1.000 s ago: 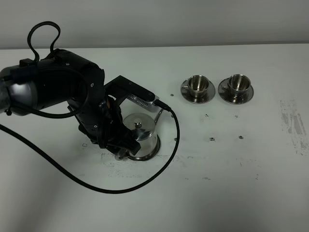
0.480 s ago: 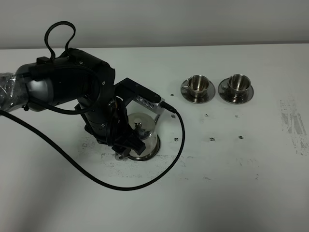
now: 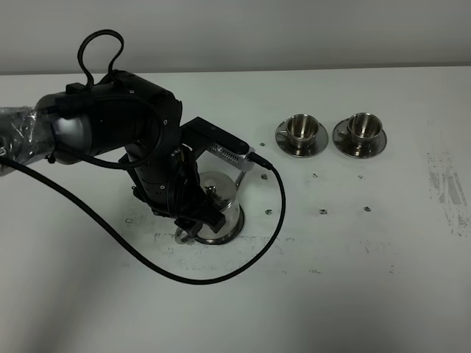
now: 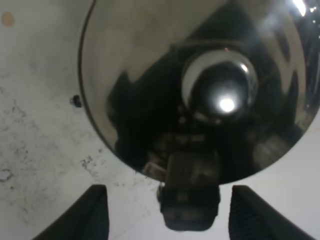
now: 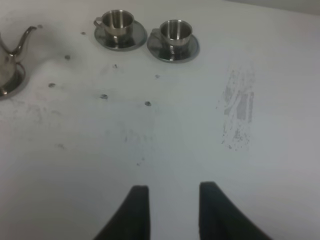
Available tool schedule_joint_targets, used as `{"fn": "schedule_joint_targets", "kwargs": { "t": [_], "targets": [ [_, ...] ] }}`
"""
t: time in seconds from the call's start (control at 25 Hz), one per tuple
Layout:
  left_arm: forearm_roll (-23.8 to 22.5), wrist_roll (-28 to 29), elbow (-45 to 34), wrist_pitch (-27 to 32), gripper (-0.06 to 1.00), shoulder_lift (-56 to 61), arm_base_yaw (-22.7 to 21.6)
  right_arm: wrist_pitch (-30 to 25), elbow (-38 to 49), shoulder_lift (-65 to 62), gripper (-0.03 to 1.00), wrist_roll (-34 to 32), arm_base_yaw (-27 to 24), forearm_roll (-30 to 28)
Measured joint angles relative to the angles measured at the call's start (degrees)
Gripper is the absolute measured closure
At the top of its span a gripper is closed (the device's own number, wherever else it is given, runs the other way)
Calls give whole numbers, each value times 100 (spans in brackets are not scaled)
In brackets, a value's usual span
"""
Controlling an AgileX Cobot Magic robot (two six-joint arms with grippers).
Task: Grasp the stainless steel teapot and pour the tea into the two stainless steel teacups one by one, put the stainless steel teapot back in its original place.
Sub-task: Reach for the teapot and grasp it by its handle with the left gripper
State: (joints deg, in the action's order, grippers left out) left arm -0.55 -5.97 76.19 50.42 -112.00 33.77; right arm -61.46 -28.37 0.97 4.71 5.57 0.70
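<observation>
Scuffed white table [image 3: 353,294], left pincer [image 4: 169,200] spread wide beside steel teapot [image 3: 218,193]

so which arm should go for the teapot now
Left. The left arm is down over the teapot, its open jaws either side of the handle. The right jaws hang open over the table, far from the pot.

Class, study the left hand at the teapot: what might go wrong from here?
1. The left hand is open astride the handle of the teapot; closing off-centre could tip it on its saucer.
2. The black cable loops close beside the spout and might snag when the teapot lifts.
</observation>
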Motion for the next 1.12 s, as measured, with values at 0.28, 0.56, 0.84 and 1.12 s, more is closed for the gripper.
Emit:
{"fn": "schedule_joint_targets", "kwargs": {
  "t": [0.28, 0.56, 0.84, 1.12],
  "targets": [
    [-66, -7, 305, 170, 44, -232, 112, 0, 0, 0, 74, 0, 0, 0],
    [-126, 3, 383, 309, 44, -234, 142, 0, 0, 0, 74, 0, 0, 0],
    [-126, 24, 383, 458, 44, -234, 142, 0, 0, 0, 74, 0, 0, 0],
    [-126, 75, 383, 507, 44, -234, 142, 0, 4, 0, 74, 0, 0, 0]
  ]
}}
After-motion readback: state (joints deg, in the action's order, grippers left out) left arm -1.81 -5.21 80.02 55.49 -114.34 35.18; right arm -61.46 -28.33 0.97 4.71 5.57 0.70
